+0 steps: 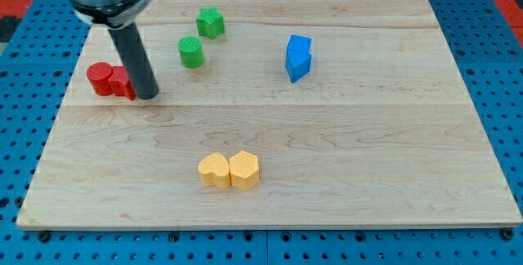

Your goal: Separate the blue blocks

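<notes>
Standing at the board's left side, my tip (148,96) touches the red blocks (110,80) and holds nothing, since the arm ends in a plain rod with no claw to open. The blue blocks (298,57) lie well apart from it toward the view's right, pressed together, one above the other, so the seam between them probably must be entered from the side.

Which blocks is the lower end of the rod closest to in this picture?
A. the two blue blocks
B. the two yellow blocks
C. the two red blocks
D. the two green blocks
C: my tip sits right beside the red blocks at the view's left, on their right side, far from the blue blocks.
</notes>
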Controlling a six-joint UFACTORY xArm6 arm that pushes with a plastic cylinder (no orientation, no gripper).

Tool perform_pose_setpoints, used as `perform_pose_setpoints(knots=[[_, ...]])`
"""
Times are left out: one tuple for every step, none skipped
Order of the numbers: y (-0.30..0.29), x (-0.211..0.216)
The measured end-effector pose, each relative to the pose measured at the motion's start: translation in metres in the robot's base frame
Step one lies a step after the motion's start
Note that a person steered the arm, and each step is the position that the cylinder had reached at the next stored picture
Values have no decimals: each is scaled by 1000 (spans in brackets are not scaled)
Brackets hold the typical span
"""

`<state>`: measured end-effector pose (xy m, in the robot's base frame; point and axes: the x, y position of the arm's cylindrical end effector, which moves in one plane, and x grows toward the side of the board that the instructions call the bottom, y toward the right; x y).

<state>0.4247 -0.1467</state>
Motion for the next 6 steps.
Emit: perform_pose_setpoints(knots=[[98, -1], [135, -29], [157, -65], [209, -50], [265, -25], [302, -10]])
